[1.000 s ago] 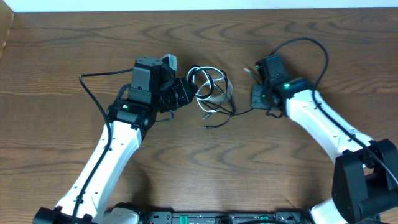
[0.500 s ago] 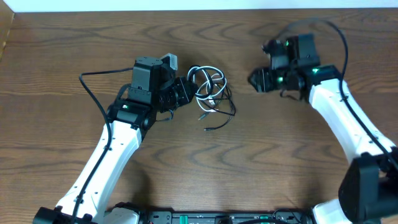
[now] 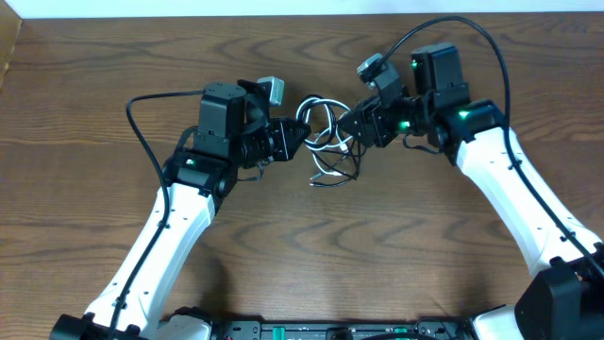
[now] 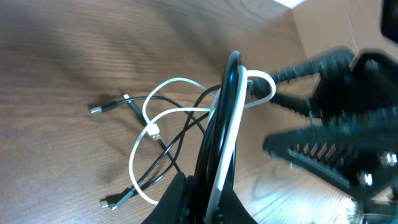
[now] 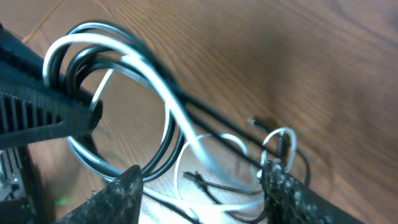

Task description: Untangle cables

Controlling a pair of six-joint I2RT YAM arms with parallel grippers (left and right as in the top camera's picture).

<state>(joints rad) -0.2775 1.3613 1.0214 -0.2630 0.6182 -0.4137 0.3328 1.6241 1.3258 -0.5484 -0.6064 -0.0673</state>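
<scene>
The dark wooden surface [image 3: 94, 76] fills the overhead view. The left arm [image 3: 170, 227] and the right arm [image 3: 514, 189] both reach in from the near edge and meet toward the far edge, about midway between the left and right edges. A thick black wire [image 3: 142, 123] trails from the left arm, and another [image 3: 472, 33] arcs above the right arm.

The left tool [image 3: 291, 142] is clenched on the cables [image 3: 326, 142]. In its wrist view a loop of black and white strands stands up out of its grip. The right tool [image 3: 351, 126] faces it from the other side, released, with its ribbed fingers [image 4: 323, 155] spread apart just beside the raised loop. I cannot tell whether a fingertip touches the loop.

The cables sit between the two tools. The rest hangs in the air below the left tool as a tangle. The white cord [image 4: 174, 112] curls in two loops, and the black cords [image 4: 168, 155] cross over and under it. Small plugs [image 4: 94, 109] stick out at the loose ends, one of them toward the near edge [image 4: 107, 202].
</scene>
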